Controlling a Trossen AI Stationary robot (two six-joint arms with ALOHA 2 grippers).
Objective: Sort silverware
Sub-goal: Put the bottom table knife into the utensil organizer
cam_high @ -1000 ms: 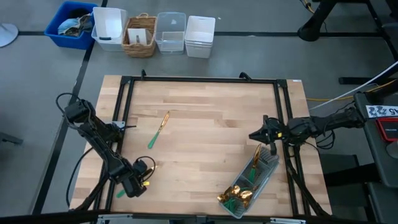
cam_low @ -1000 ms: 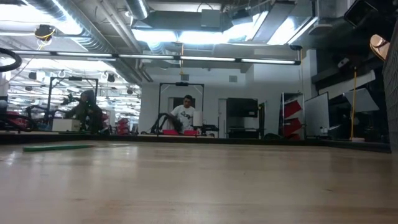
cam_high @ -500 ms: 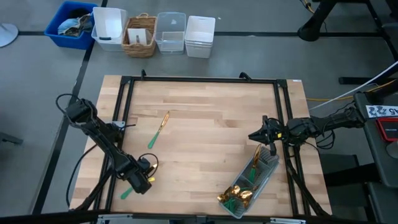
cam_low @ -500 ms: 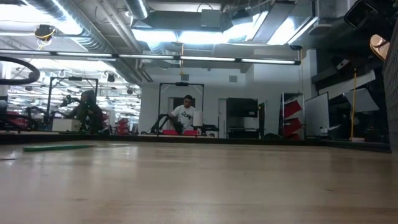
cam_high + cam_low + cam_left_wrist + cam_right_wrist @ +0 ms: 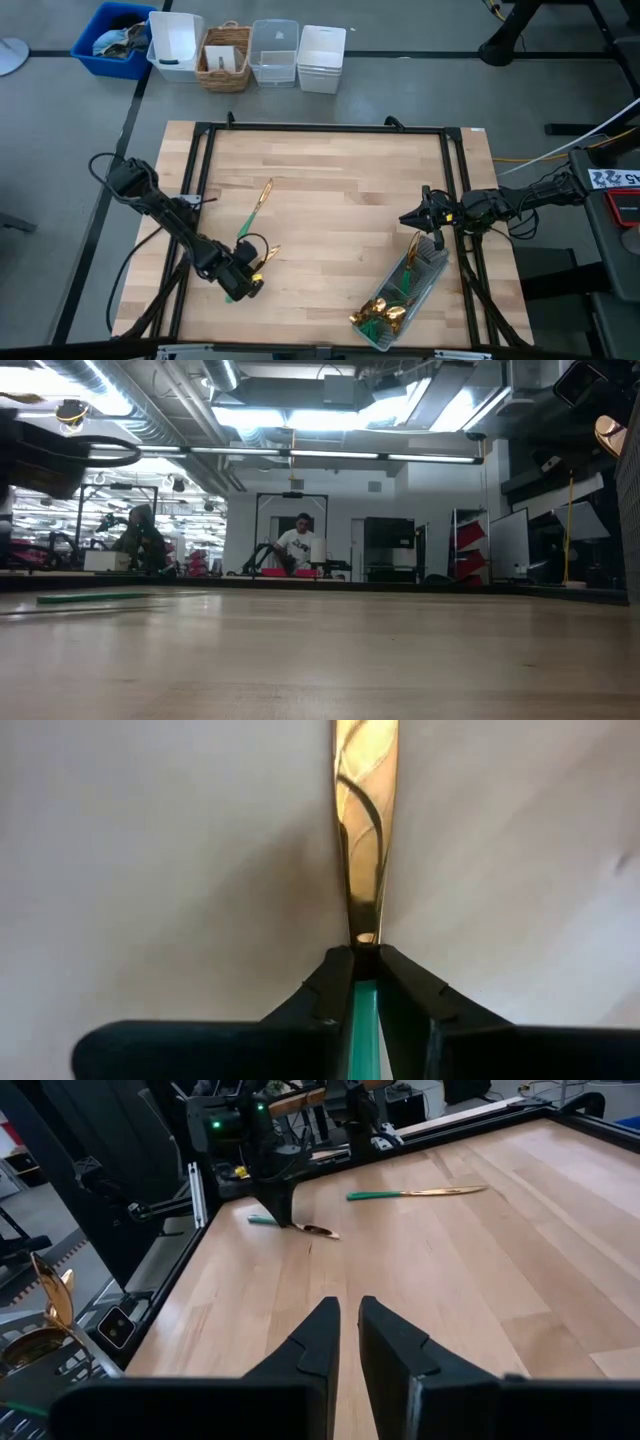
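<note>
My left gripper (image 5: 243, 283) (image 5: 365, 955) hovers over the table's near left part, shut on one piece of silverware with a gold head (image 5: 265, 256) and a teal handle (image 5: 229, 296). A second piece, a gold-bladed knife (image 5: 255, 210) (image 5: 415, 1193), lies flat on the wood farther back. More silverware (image 5: 385, 312) is heaped in the clear tray (image 5: 440, 265) at the near right. My right gripper (image 5: 405, 216) (image 5: 347, 1315) waits slightly open, holding nothing, just beyond the tray's far end. My left gripper pinches the piece between its two fingertips (image 5: 335, 975) right where the teal handle (image 5: 362, 1010) meets the gold blade (image 5: 365, 840). The fingers come down from above, across the piece, which lies about level and close to the wood. I cannot tell whether it touches the table.
Black frame rails (image 5: 200, 180) (image 5: 455, 180) run along the table's left, right and far sides. Beyond the far edge stand a blue bin (image 5: 115, 35), a white bin (image 5: 175, 45), a wicker basket (image 5: 225, 57) and a clear container (image 5: 275, 52). A person (image 5: 298, 545) sits far off.
My left gripper has carried its piece from the near left corner toward the table's right and a little toward the far edge, and the piece has moved with it. The lying knife, the tray and my right arm have stayed where they were.
</note>
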